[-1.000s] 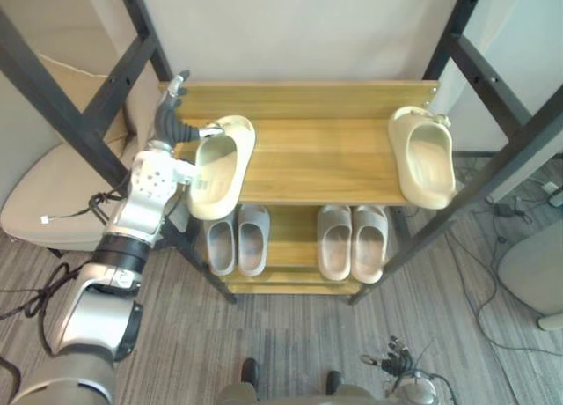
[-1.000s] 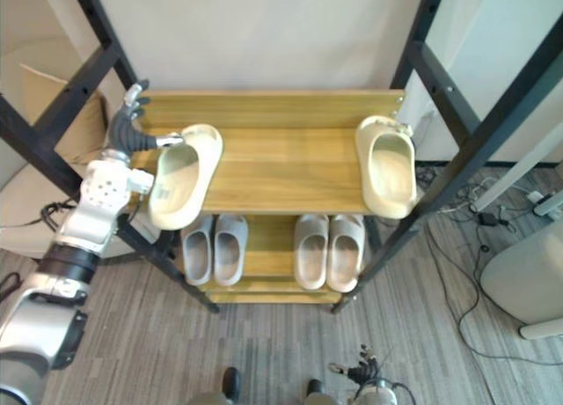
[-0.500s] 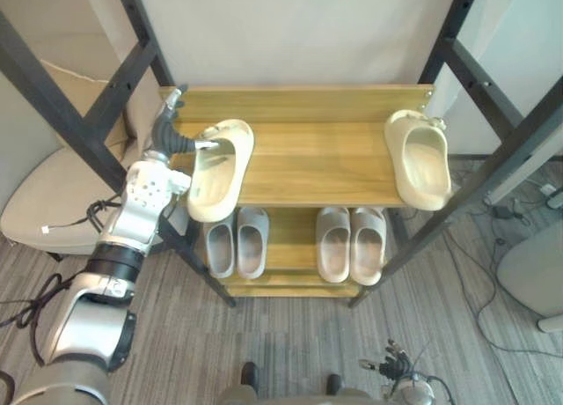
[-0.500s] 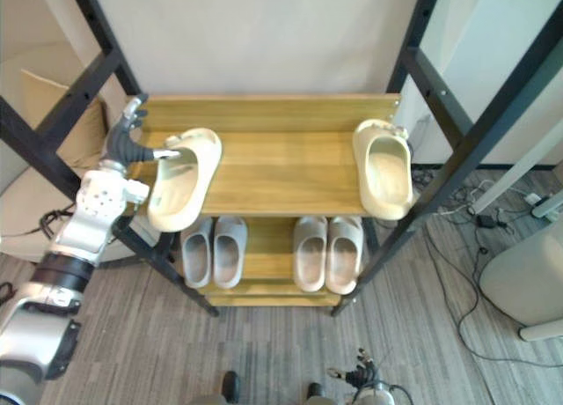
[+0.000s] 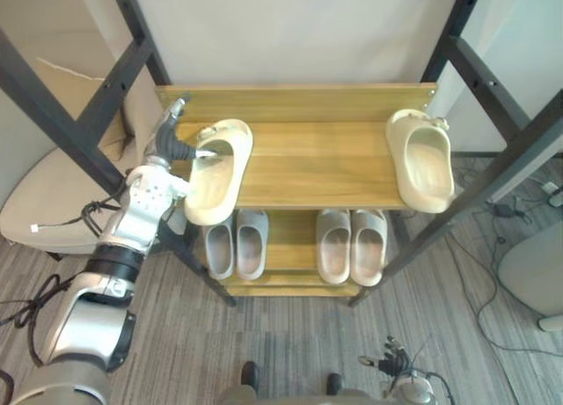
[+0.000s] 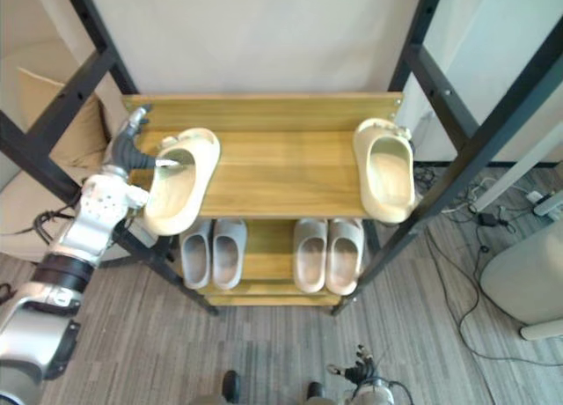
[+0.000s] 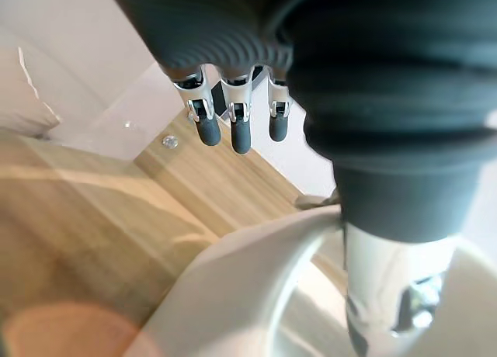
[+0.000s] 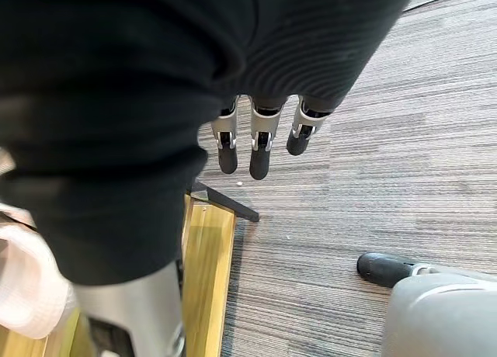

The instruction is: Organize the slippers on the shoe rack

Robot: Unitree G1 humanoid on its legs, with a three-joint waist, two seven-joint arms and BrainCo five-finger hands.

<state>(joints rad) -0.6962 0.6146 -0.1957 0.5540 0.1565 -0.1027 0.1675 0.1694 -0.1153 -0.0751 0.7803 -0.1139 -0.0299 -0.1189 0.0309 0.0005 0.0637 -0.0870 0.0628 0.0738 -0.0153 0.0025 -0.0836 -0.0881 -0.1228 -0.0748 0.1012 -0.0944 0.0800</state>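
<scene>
A cream slipper (image 5: 215,172) lies at the left end of the wooden top shelf (image 5: 308,158), with its heel over the front edge. My left hand (image 5: 163,154) is beside it. The thumb (image 7: 388,295) reaches into the slipper's opening, and the fingers (image 7: 231,132) point straight past its outer side toward the shelf's back corner. The matching cream slipper (image 5: 422,163) lies at the shelf's right end, toe toward the wall. My right hand (image 8: 260,151) hangs low over the floor, open and holding nothing.
Two pairs of grey slippers (image 5: 236,242) (image 5: 352,242) sit side by side on the lower shelf. Black slanted frame posts (image 5: 88,106) (image 5: 493,97) flank the rack. A beige cushioned chair (image 5: 44,194) stands close on the left.
The view has shifted slightly. The left hand and its slipper stay about where they were at the shelf's left end.
</scene>
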